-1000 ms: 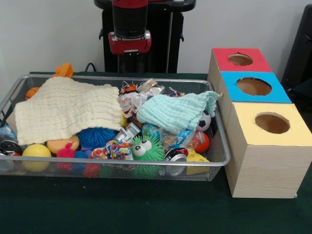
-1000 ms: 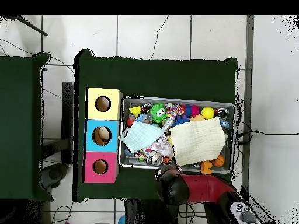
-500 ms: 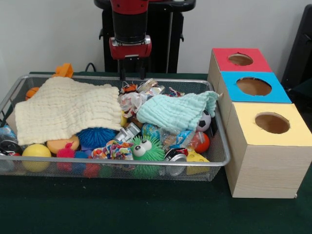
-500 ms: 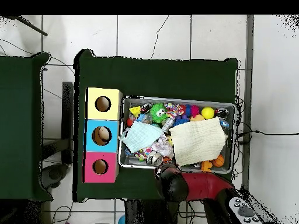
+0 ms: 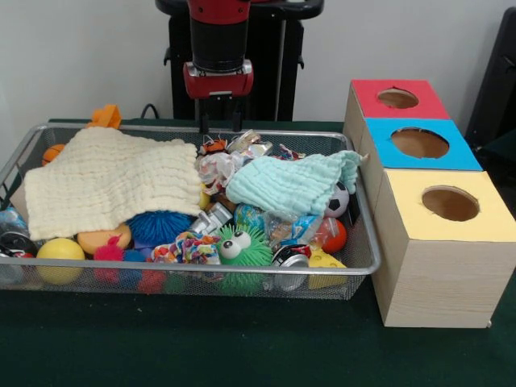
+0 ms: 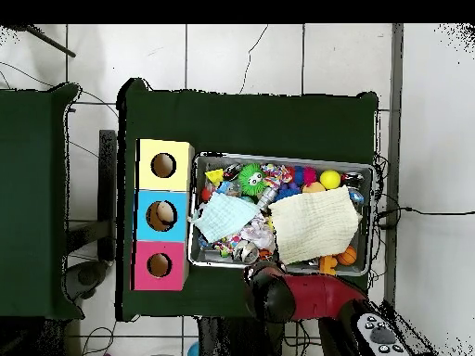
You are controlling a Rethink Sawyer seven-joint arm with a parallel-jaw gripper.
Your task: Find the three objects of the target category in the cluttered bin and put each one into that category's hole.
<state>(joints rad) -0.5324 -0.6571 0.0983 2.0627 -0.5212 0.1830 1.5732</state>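
From the front, my end effector (image 5: 218, 122) hangs at the far rim of the wire bin (image 5: 367, 242), its two thin fingers apart and gripping nothing. The clutter lies just below and nearer than it: a crumpled wrapper pile (image 5: 242, 145) sits right beneath, the cream cloth (image 5: 109, 177) spreads to the left and the mint cloth (image 5: 294, 184) to the right. Both cloths hide what lies under them, so I judge the search starts there. I cannot tell which category is the target. The red box (image 5: 399, 98), blue box (image 5: 419, 143) and yellow box (image 5: 447, 205) stand in a row right of the bin.

From overhead, my arm (image 6: 306, 301) reaches in from the bottom edge and its head covers the end effector. The bin's (image 6: 282, 159) contents lie above it, and the three holed boxes stand just left of the bin on the green tabletop (image 6: 250, 120).
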